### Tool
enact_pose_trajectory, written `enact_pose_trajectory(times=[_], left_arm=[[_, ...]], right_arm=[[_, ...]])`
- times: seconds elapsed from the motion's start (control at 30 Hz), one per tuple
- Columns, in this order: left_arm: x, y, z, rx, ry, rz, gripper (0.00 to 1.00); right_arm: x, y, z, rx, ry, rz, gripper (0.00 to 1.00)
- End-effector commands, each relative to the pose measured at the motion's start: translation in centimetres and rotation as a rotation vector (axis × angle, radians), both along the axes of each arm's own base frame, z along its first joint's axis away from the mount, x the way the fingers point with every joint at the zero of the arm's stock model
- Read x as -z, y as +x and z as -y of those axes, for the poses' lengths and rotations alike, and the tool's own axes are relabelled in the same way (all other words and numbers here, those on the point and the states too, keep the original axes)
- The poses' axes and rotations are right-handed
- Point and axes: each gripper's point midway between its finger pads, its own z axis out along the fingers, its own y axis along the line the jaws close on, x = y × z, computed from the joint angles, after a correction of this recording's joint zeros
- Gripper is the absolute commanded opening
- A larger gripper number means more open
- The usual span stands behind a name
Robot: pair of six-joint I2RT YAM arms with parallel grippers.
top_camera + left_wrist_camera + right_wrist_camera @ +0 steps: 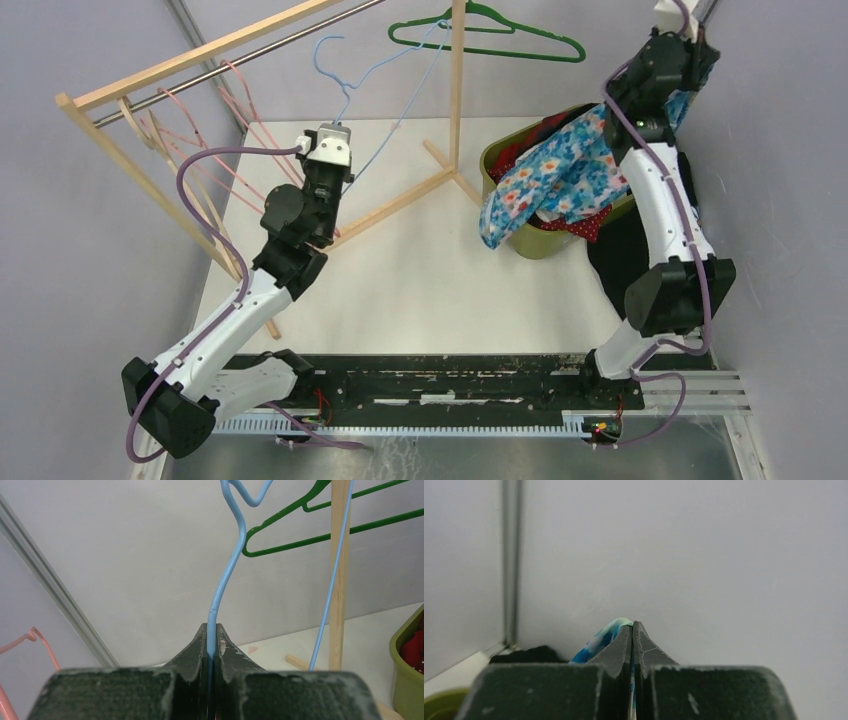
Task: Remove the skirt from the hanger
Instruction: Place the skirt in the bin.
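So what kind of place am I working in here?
Likely a lab staged as a laundry corner: wooden clothes rack with a blue hanger, a green bin heaped with clothes, blank grey walls.

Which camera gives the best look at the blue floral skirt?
The top external view: the skirt hangs from the right gripper over the green bin. The right wrist shows only a pinched edge; the left wrist shows none.

Blue skirt (560, 170) with white-orange flowers; pale blue hanger (227, 580); green spare hanger (246, 542); olive bin (545, 243); red cloth (590, 228), maybe dotted.
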Motion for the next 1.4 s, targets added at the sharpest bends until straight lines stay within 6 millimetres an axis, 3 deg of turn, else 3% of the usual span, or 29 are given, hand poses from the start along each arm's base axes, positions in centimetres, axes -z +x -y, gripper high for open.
enact_pose_trajectory(times=[0.0,0.13,0.3,0.4,0.5,0.57,0.67,0.83,0.9,0.97,1.07,1.17,1.27,1.37], left_arm=[[-3.5,-0.9,-1.5,-0.052,-0.022,0.099,0.03],[-3.7,-1.2,-1.9,-0.067,-0.024,0.102,0.03],[-3.4,-0.9,-1.9,-0.076,-0.022,0.094,0.03],[-3.3,-0.6,-1.7,-0.077,-0.018,0.089,0.03],[-3.2,0.0,-1.2,-0.070,-0.008,0.084,0.03],[-3.1,0.4,-0.7,-0.059,-0.008,0.082,0.03],[-3.1,0.9,-0.2,-0.047,-0.004,0.078,0.03],[-3.2,1.1,0.1,-0.046,0.001,0.083,0.03],[-3.3,1.2,0.1,-0.045,0.001,0.084,0.03],[-3.2,1.4,0.2,-0.043,0.000,0.081,0.03],[-3.1,1.6,0.4,-0.039,0.002,0.070,0.03],[-3.1,1.7,0.5,-0.040,0.006,0.061,0.03],[-3.2,1.6,0.0,-0.068,0.019,0.059,0.03],[-3.3,1.5,-0.8,-0.107,0.026,0.050,0.03]], right_arm=[[-4.6,-2.8,5.7,0.162,0.040,0.147,0.01],[-4.3,-1.7,7.6,0.182,0.067,0.156,0.01],[-0.7,1.7,6.0,0.061,0.157,0.115,0.01],[2.1,3.9,2.6,-0.075,0.164,0.030,0.01],[5.2,6.0,-3.5,-0.338,0.236,-0.040,0.01],[7.0,4.9,-7.1,-0.478,0.402,0.006,0.01],[12.1,2.5,-10.0,-0.545,0.703,0.092,0.01],[24.6,-0.9,-12.7,-0.474,1.069,0.065,0.01],[29.1,-0.9,-14.4,-0.467,1.205,0.016,0.01],[32.5,0.4,-16.7,-0.511,1.308,-0.063,0.01],[35.3,4.6,-20.3,-0.595,1.416,-0.209,0.01],[39.4,7.0,-23.1,-0.605,1.544,-0.343,0.01],[43.6,5.7,-24.7,-0.552,1.594,-0.409,0.01],[43.2,3.2,-24.5,-0.545,1.529,-0.441,0.02]])
